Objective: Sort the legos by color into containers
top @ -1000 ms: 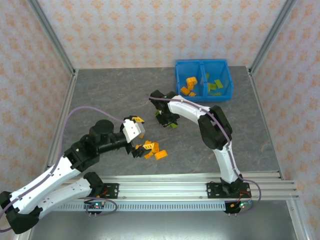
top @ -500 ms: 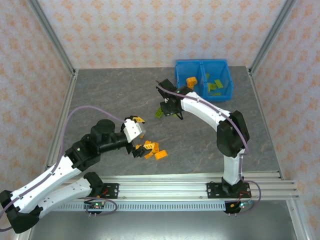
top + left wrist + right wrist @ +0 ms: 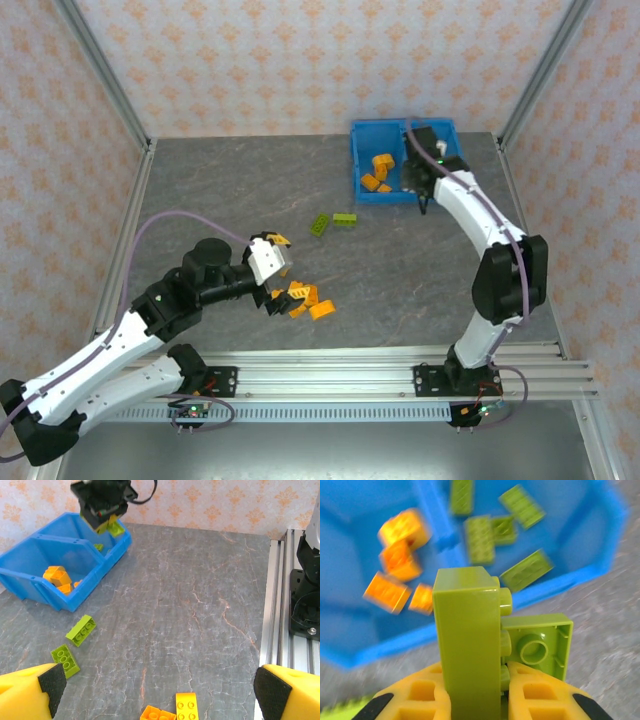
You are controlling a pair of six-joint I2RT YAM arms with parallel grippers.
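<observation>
The blue bin (image 3: 358,160) stands at the back right. Its left compartment holds orange legos (image 3: 378,172) and its right one holds green legos (image 3: 432,170). My right gripper (image 3: 417,190) hovers over the bin's front, near the divider. It is shut on two lime green bricks (image 3: 467,645), one upright and one beside it, with the bin (image 3: 570,580) blurred below. Two green legos (image 3: 332,222) lie mid-table. My left gripper (image 3: 280,272) stands open above a small cluster of orange legos (image 3: 305,298). Between its pads (image 3: 50,682) two orange bricks (image 3: 186,707) show.
An aluminium rail (image 3: 380,375) runs along the near edge, and it shows in the left wrist view (image 3: 277,605) beside the right arm's base (image 3: 310,580). Frame posts and patterned walls close in the table's sides and back.
My right arm has swung from mid-table to the bin carrying the green bricks, leaving two green legos behind on the table. The left arm has stayed put, still open.
</observation>
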